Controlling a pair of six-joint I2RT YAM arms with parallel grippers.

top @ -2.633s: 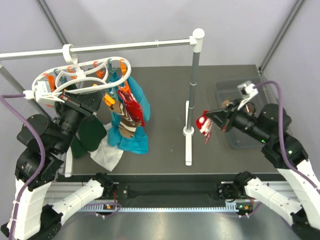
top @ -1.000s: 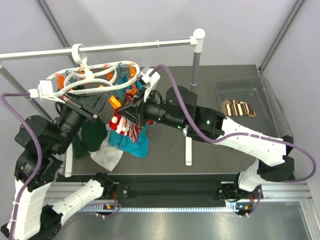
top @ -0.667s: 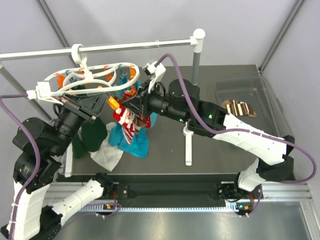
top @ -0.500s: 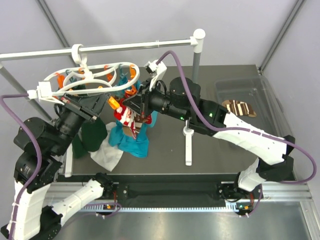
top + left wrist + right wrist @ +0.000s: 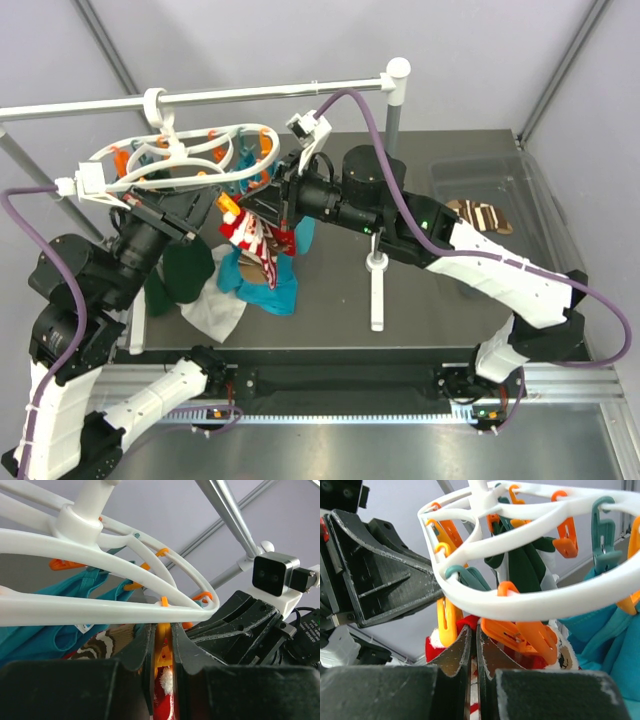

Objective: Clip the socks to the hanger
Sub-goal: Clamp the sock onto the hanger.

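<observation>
The white oval hanger (image 5: 185, 150) hangs by its hook from the rail. My left gripper (image 5: 222, 205) is shut on an orange clothespin (image 5: 163, 639) under the ring (image 5: 100, 605). My right gripper (image 5: 272, 212) is shut on a red sock (image 5: 252, 234) and holds its red edge (image 5: 167, 679) right below that clothespin. In the right wrist view the sock's red edge (image 5: 465, 622) sits between my jaws, beside the orange clothespin (image 5: 445, 620) and under the ring (image 5: 545, 600). A brown striped sock (image 5: 480, 214) lies in the bin at the right.
A long white rail (image 5: 250, 95) on an upright post (image 5: 388, 150) crosses the back. A teal garment (image 5: 268, 290) and another brown sock (image 5: 100, 640) hang from the hanger. Dark green (image 5: 180, 272) and white (image 5: 215, 312) cloths lie on the table. A clear bin (image 5: 450, 170) stands at the right.
My right arm has swung from the bin across to the hanger with the red sock, then lifted it up to the clothespin that my left gripper squeezes. The hanger slid slightly right.
</observation>
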